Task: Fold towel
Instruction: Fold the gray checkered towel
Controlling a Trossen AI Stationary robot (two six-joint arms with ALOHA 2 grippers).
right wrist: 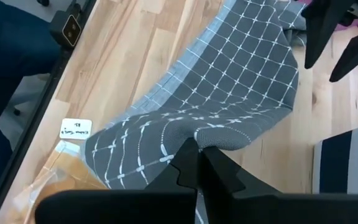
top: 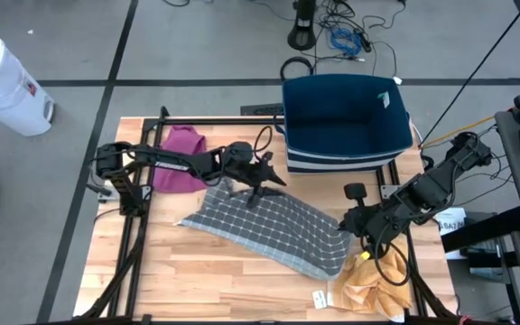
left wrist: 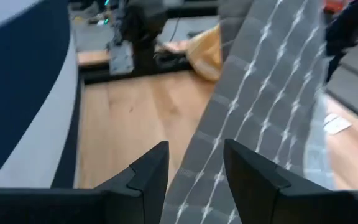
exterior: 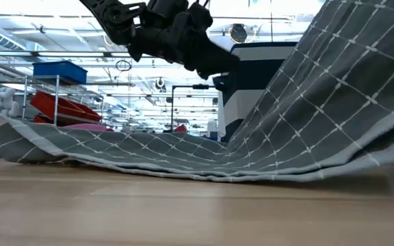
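The grey checked towel (top: 269, 230) lies slantwise across the middle of the table. Its left part rests on the wood (exterior: 81, 147), and its right end rises in a slope (exterior: 347, 75). My right gripper (right wrist: 197, 152) is at the towel's right end (top: 348, 222) and is shut on it. My left gripper (left wrist: 194, 165) hovers open over the middle of the towel's far edge. A strip of towel (left wrist: 229, 106) runs out between and past its fingers. My right gripper pinches a bunched fold at the towel's right end (right wrist: 219, 135) between its two shut fingers, coming slantwise down from the table's right side. That end is lifted clear, the cloth slopes down from it, and the left part lies on the table. My left gripper's fingers (left wrist: 148, 171) stand on either side of the towel's far edge; I cannot tell whether they touch it.
A dark blue bin (top: 346, 117) stands at the far right, just behind the towel. A purple cloth (top: 183, 158) lies at the far left. A tan cloth (top: 373, 284) and a white label (top: 320, 298) lie at the near right. Bare wood shows along the near left.
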